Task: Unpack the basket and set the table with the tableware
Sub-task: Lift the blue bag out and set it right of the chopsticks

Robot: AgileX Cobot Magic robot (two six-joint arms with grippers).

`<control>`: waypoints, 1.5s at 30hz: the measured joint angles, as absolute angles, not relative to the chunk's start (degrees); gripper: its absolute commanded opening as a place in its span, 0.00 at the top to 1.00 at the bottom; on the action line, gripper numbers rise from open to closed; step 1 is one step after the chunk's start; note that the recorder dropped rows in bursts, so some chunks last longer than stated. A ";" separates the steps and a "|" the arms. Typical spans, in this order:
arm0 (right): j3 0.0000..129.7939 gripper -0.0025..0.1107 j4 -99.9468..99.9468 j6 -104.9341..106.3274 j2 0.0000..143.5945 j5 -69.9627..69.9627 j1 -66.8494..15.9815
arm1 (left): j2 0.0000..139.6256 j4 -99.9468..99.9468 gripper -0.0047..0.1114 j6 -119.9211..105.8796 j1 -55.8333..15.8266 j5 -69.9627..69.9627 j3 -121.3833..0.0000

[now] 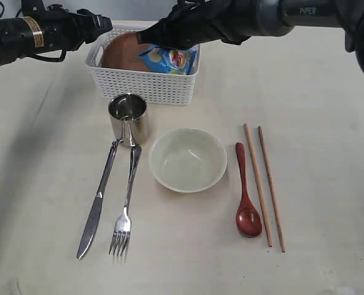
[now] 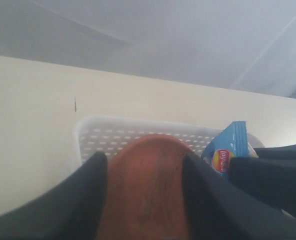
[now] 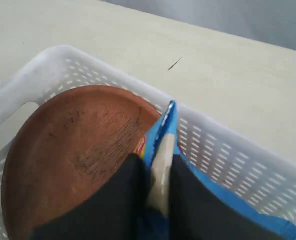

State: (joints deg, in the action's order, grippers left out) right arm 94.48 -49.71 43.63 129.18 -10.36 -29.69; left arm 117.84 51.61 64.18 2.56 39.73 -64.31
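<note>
Exterior, basket: The white basket (image 1: 146, 86) stands by the far edge of the table (image 1: 317, 123), left of its middle. Inside are the reddish-brown plate (image 1: 122, 50) and a blue chip bag (image 1: 170, 60).
Exterior, laid places: The steel cup (image 1: 128, 120), knife (image 1: 97, 206), fork (image 1: 126, 203), cream bowl (image 1: 187, 160), red spoon (image 1: 246, 196) and chopsticks (image 1: 257, 184) lie out on the table, between the basket and the near edge.
Exterior, my arms: My left pincer (image 1: 102, 26) hangs at the basket's left end. My right pincer (image 1: 146, 37) reaches over the basket onto the bag.
Left wrist, pincer: My left pincer (image 2: 143, 160) is spread, and the plate (image 2: 145, 200) shows in the gap between its fingers. I cannot tell whether they touch it.
Right wrist, pincer: My right pincer (image 3: 158, 162) is pinching the upper seam of the chip bag (image 3: 168, 122). The bag leans on the plate (image 3: 73, 160) inside the basket (image 3: 228, 155).
Progress: Most of the tableware is set. By my reckoning only the plate is left to bring out. The bag rests against it, so moving the bag looks like the step in hand.
</note>
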 measured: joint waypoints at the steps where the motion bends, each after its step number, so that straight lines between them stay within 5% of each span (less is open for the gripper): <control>1: 94.48 0.98 -49.71 43.63 129.18 -10.36 -29.69 | 117.84 51.61 0.57 64.18 2.56 39.73 -64.31; 15: 94.48 0.98 -48.62 44.51 119.08 -15.59 -29.44 | 117.84 51.61 0.57 64.18 2.56 39.73 -64.31; 25: 89.87 0.98 -13.96 18.90 104.70 -48.88 -15.25 | 117.84 51.73 0.57 64.18 2.56 40.86 -64.31; 33: 66.56 0.98 -13.03 17.97 107.44 -30.51 -13.12 | 117.77 56.60 0.57 64.18 2.56 42.95 -64.31; 45: 64.79 0.95 -10.63 14.98 107.54 -28.75 -10.39 | 117.20 58.02 0.57 63.92 2.56 43.74 -64.31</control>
